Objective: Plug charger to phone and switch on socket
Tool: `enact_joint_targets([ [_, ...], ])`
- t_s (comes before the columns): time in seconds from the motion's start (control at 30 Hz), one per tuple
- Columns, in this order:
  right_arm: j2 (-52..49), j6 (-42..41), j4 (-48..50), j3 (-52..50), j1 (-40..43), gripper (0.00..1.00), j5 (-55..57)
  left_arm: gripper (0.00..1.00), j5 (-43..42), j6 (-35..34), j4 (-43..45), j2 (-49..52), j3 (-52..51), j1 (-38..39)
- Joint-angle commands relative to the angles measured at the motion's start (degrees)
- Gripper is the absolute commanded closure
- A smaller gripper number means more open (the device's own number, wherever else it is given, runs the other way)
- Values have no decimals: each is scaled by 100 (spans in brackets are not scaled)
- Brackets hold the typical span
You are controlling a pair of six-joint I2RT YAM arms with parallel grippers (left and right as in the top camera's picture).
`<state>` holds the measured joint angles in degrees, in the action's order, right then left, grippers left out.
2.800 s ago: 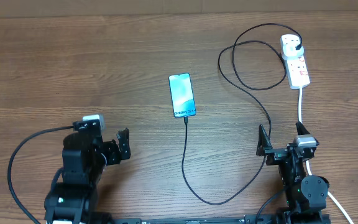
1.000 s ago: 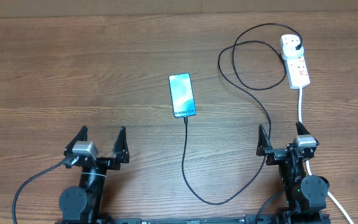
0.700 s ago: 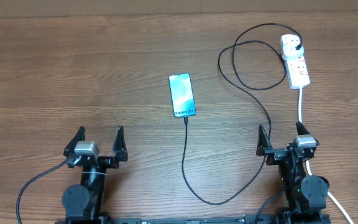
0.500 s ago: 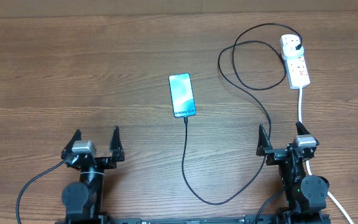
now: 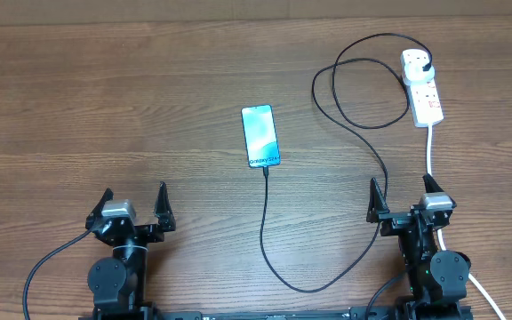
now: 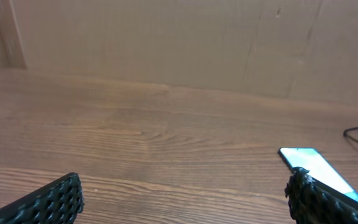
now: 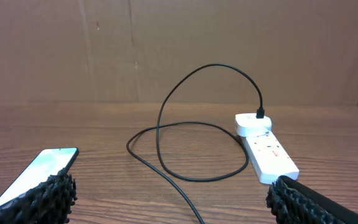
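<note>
The left gripper (image 5: 135,191) is seen at the near left edge of the table (image 5: 105,89), its jaws spread wide with nothing between them. The right gripper (image 5: 401,185) is set at the near right edge, likewise spread wide and empty.

The phone (image 5: 261,136) is laid flat, screen up, about mid-table. It lies ahead of both grippers, well apart from each, and roughly between them from side to side. In the left wrist view it is seen ahead and to the right, its near end hidden behind the right-hand finger (image 6: 328,202). In the right wrist view it is seen ahead and to the left, just above the left-hand finger (image 7: 33,199).

The charger (image 5: 264,222) is joined to the phone's bottom edge by its small tip. From there the black cable is run toward the near edge, curved round to the right, carried up close past the left side of the right gripper, and looped before the socket (image 5: 422,89). Its black plug (image 5: 427,64) is seated in the far end of that white block.

The socket is placed far right — straight ahead of the right gripper and well apart from it. Its thick white lead (image 5: 430,147) is run back down to that gripper's right side. Whether the red switches are on or off cannot be told.
</note>
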<state>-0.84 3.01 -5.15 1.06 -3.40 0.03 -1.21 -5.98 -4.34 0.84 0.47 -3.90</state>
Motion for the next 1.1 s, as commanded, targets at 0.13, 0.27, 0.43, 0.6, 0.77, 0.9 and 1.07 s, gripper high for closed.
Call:
enact_joint_targets([
  [0.13,68,28,31,-59,20,0,31,0,133,573,-33,-66,-20,-26],
  [0.27,68,28,31,-59,20,0,31,0,68,557,-35,-66,-20,-11],
  [0.43,68,28,31,-59,20,0,31,1,72,562,-35,-66,-20,17],
  [0.6,68,28,31,-59,20,0,31,0,72,562,-35,-66,-20,17],
  [0.77,68,28,31,-59,20,0,31,1,72,560,-13,-66,-20,17],
  [0.9,68,28,31,-59,20,0,31,1,74,562,-13,-63,-20,17],
  [1.07,68,28,31,-59,20,0,31,1,74,562,-13,-63,-20,17],
])
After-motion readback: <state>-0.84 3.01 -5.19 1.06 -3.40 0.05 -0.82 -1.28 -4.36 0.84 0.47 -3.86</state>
